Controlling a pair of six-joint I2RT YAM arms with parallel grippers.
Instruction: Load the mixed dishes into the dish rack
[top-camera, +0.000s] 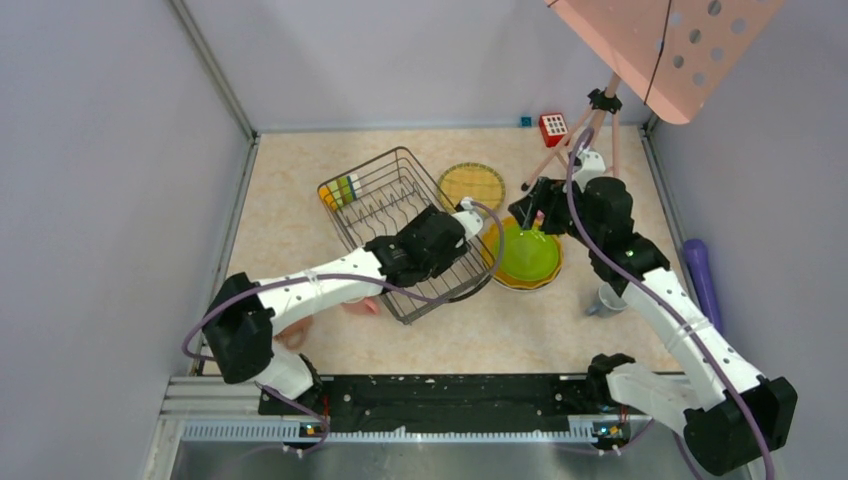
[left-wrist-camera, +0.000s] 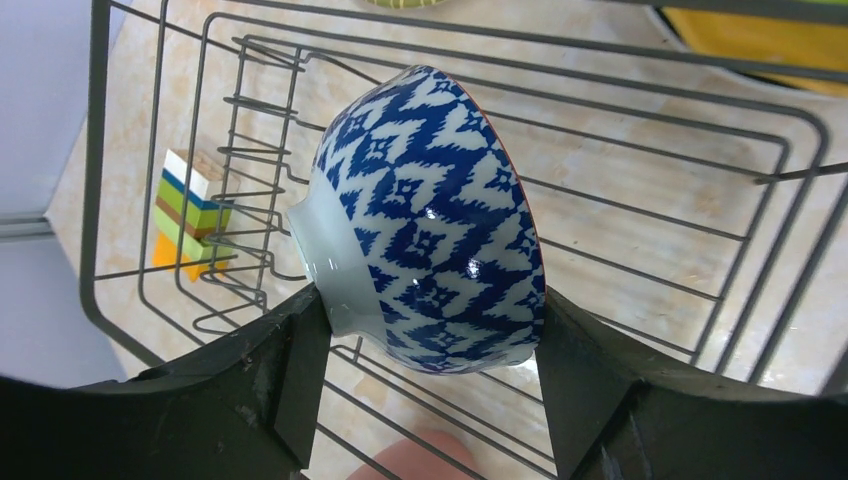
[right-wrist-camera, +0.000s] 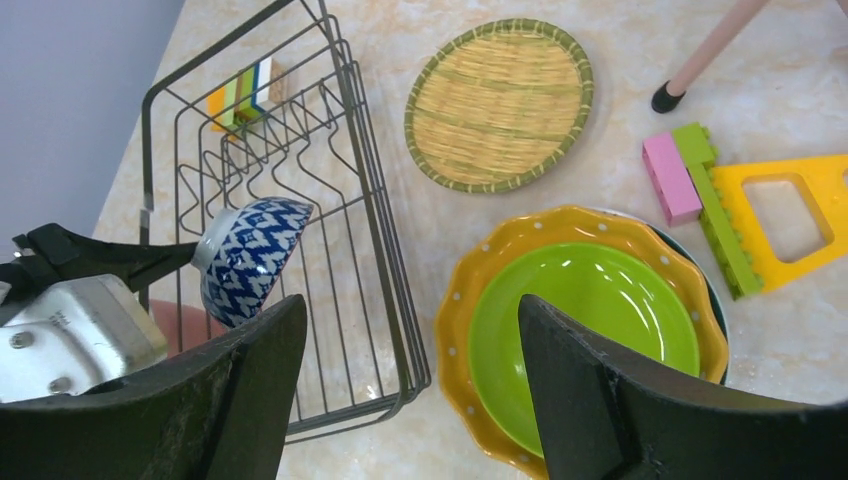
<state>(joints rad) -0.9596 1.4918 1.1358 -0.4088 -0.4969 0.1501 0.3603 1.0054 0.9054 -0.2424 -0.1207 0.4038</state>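
Observation:
My left gripper (left-wrist-camera: 430, 350) is shut on the blue-white patterned bowl (left-wrist-camera: 430, 220), one finger on its foot and the other on its rim. The bowl is held tipped on its side, well above the dish rack's floor. In the right wrist view the bowl (right-wrist-camera: 250, 255) is over the near part of the rack (right-wrist-camera: 350, 130). My right gripper (right-wrist-camera: 410, 340) is open and empty above the rack's corner and the lime green plate (right-wrist-camera: 590, 320). That plate is stacked on the yellow-orange dotted plate (right-wrist-camera: 470, 300). From above, the left gripper (top-camera: 445, 232) is over the rack (top-camera: 385, 195).
A round woven tray (right-wrist-camera: 500, 100) lies beyond the plates, with toy blocks (right-wrist-camera: 700, 190) to their right. A pink mug (top-camera: 362, 305) lies beside the rack's near edge. A grey-blue mug (top-camera: 608, 300) stands by the right arm. A tripod leg (top-camera: 560, 150) stands at the back right.

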